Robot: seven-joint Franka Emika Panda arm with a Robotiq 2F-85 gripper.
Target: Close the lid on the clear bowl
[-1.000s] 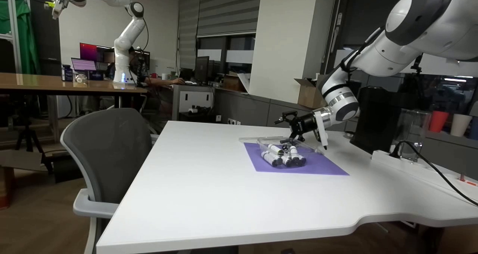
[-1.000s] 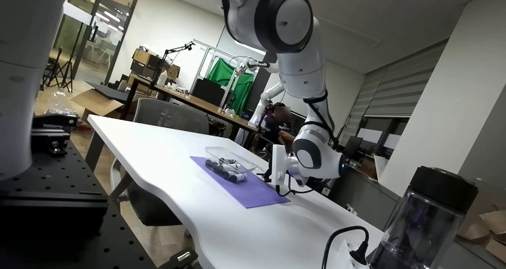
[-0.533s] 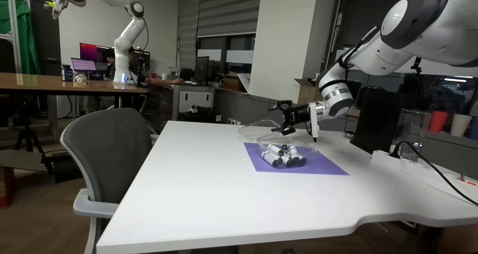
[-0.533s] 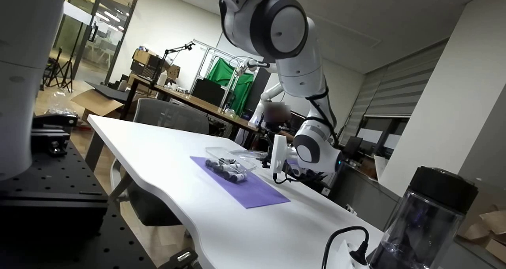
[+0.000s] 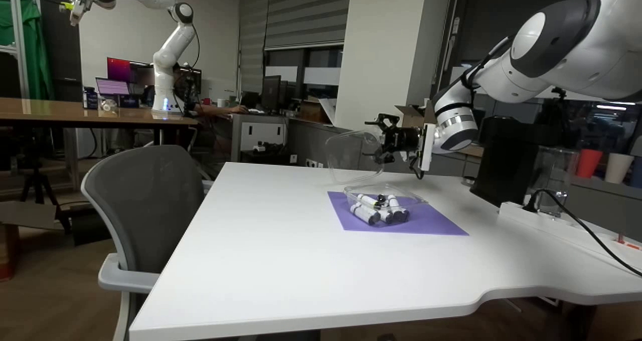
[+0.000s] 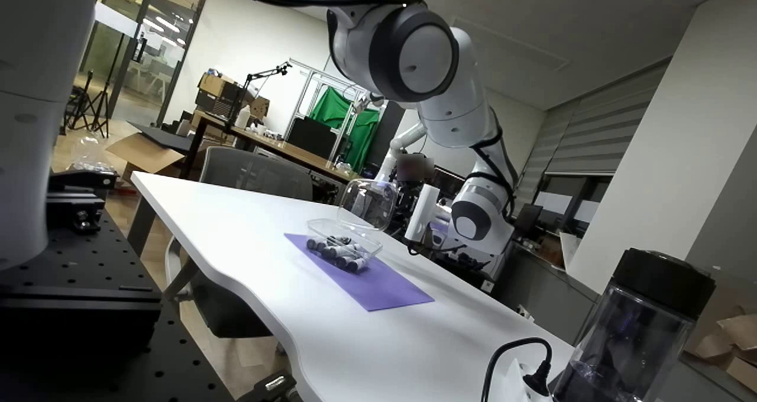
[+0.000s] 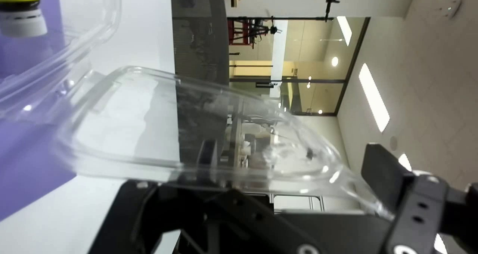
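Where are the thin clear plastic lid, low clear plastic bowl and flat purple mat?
Clear lid (image 5: 353, 156), in an exterior view: middle panel.
Clear bowl (image 7: 111, 16), in the wrist view: rounded corner.
Purple mat (image 6: 385, 288), in an exterior view: bare part.

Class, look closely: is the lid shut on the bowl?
No, an exterior view shows the lid nearly upright and the bowl uncovered.

Wrist view crops the clear bowl (image 7: 73, 52).

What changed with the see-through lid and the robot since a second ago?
The lid swung up from flat beside the clear bowl to nearly upright, the open end effector rising with it. The bowl, its white tubes and the purple mat stayed about where they were.
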